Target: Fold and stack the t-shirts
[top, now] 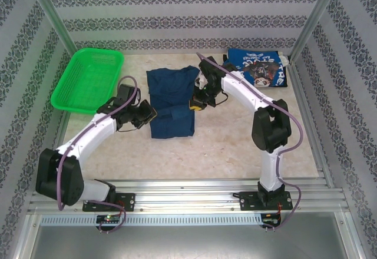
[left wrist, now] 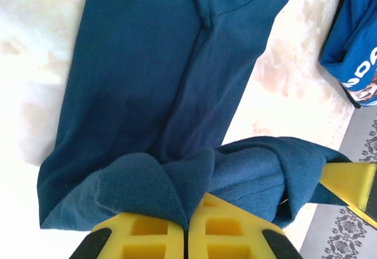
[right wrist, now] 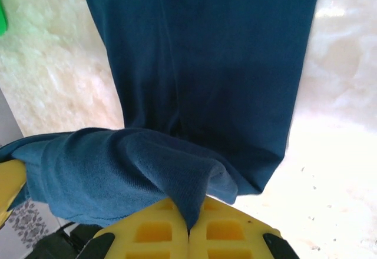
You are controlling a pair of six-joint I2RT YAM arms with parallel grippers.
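A dark navy t-shirt (top: 171, 97) lies partly folded in a long strip at the middle of the table. My left gripper (top: 147, 115) is shut on a pinch of its cloth at the left side, seen close in the left wrist view (left wrist: 188, 226). On the shirt's right side, my right gripper (top: 196, 103) is shut on another pinch of the cloth (right wrist: 189, 229). Between the two grippers the held fabric (left wrist: 259, 170) is lifted and bunched above the rest of the shirt (right wrist: 206, 65). The brighter blue t-shirt (top: 258, 67) with white lettering lies folded at the back right (left wrist: 353, 53).
A green mesh basket (top: 88, 79) stands at the back left. Patterned walls and metal posts enclose the table (top: 235, 147). Bare marbled tabletop lies in front of the navy shirt, up to the rail at the near edge.
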